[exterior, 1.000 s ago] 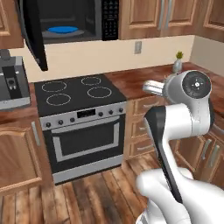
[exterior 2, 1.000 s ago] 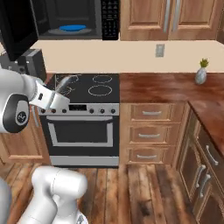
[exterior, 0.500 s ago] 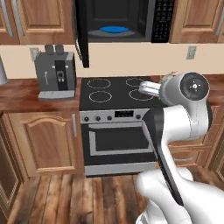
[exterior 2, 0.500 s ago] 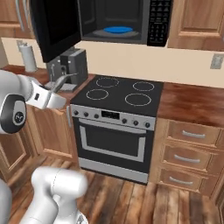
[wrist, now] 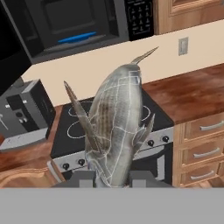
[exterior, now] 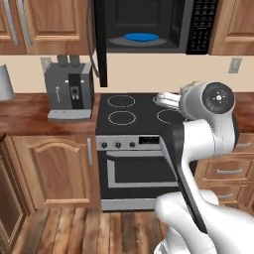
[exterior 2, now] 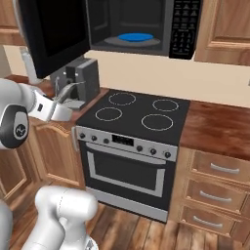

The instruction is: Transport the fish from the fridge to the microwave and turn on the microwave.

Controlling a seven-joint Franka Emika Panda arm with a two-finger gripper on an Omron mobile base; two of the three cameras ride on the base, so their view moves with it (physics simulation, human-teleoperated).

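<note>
The gripper (wrist: pixel 113 177) is clenched on the fish (wrist: pixel 116 131), its two dark finger tips pressing the lower end of the body from either side in the hand view. The fish is a pale grey, net-patterned body with thin fins at its flanks and a pointed tail; it stands straight out from the jaws, tail end farthest from them. In the left base view the fish (exterior: pixel 169 100) projects from the hand just over the far right part of the cooktop. In the right base view the fish (exterior 2: pixel 67 92) sits at the hand's tip, beside the coffee machine (exterior 2: pixel 79 80). Below and beyond the jaws lies the black stove (wrist: pixel 76 131), with four ring burners on its glass top and a row of knobs along its front panel. Left of the stove, on the wooden counter (exterior: pixel 30 110), stands the grey coffee machine. Above and beyond the jaws hangs the microwave (exterior: pixel 149 25), its door (exterior 2: pixel 53 34) swung wide open to the left. A blue round plate (exterior: pixel 141 36) lies inside the cavity, and the white-marked keypad (exterior: pixel 202 22) sits at the right.
</note>
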